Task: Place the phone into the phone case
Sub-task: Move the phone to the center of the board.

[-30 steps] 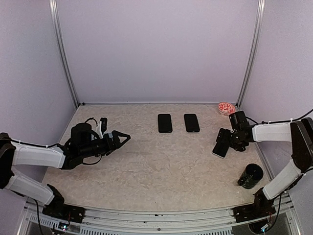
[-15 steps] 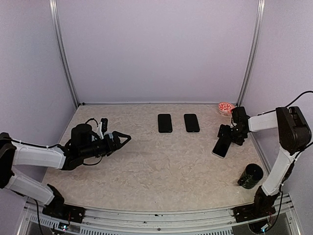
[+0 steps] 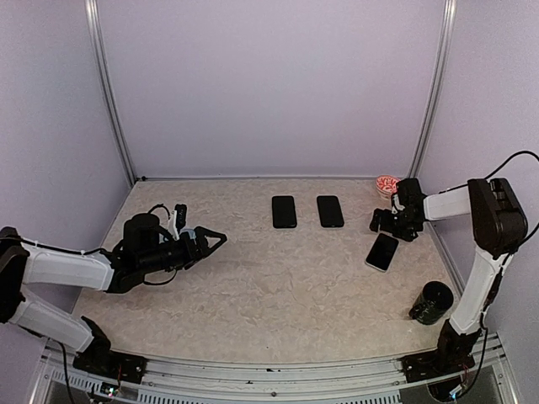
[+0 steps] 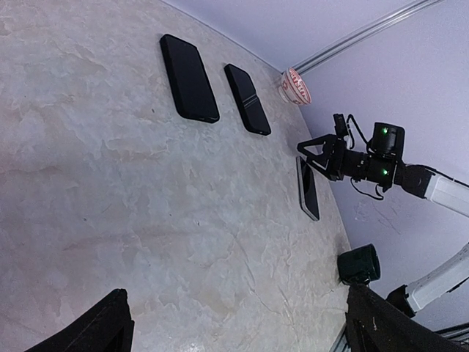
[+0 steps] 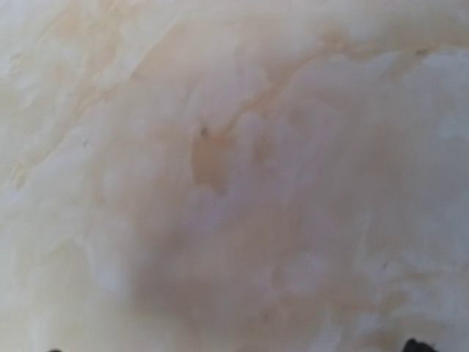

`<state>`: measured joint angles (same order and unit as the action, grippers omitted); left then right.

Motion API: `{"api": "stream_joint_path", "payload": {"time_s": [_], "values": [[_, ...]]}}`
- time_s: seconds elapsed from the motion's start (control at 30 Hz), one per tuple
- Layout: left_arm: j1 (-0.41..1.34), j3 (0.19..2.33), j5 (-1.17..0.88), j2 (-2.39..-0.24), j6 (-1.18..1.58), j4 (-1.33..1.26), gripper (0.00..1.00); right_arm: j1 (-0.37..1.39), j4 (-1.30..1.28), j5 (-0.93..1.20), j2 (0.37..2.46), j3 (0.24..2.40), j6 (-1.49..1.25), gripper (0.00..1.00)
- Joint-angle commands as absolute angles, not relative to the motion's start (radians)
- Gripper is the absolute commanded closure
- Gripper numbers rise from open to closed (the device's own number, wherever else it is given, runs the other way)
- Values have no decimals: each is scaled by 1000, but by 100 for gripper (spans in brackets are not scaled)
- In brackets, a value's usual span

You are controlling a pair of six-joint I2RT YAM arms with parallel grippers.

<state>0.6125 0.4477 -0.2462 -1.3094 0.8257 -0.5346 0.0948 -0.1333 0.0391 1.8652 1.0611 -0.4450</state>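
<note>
A dark phone with a pale edge lies flat on the table at the right, also in the left wrist view. Two black flat slabs lie side by side at the back, left and right; I cannot tell which is the case. My right gripper is open and empty just beyond the phone, apart from it, and its wrist view shows only blurred table. My left gripper is open and empty over the left of the table, its fingers framing bare tabletop.
A dark mug stands at the near right, close to the right arm's base. A small red-and-white bowl sits in the far right corner. Walls and metal posts close the back and sides.
My right gripper was already open and not holding the phone, which still lies flat in the same place. The gripper has drawn back towards the far side. The left arm has not moved.
</note>
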Motion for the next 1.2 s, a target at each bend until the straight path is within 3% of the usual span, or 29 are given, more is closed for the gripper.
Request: {"api": "stream_joint_path", "payload": {"time_s": [0.0,0.13,1.17], "values": [[617,434,-240,-1315,821,-568,1,84,-117,163,1803,943,-422,0],[618,443,-250,-1336,827,-585,1,102,-96,242,1779,894,-405,0],[632,495,-268,-1378,834,-592,1,342,-266,189,1518,716,-431,0]]}}
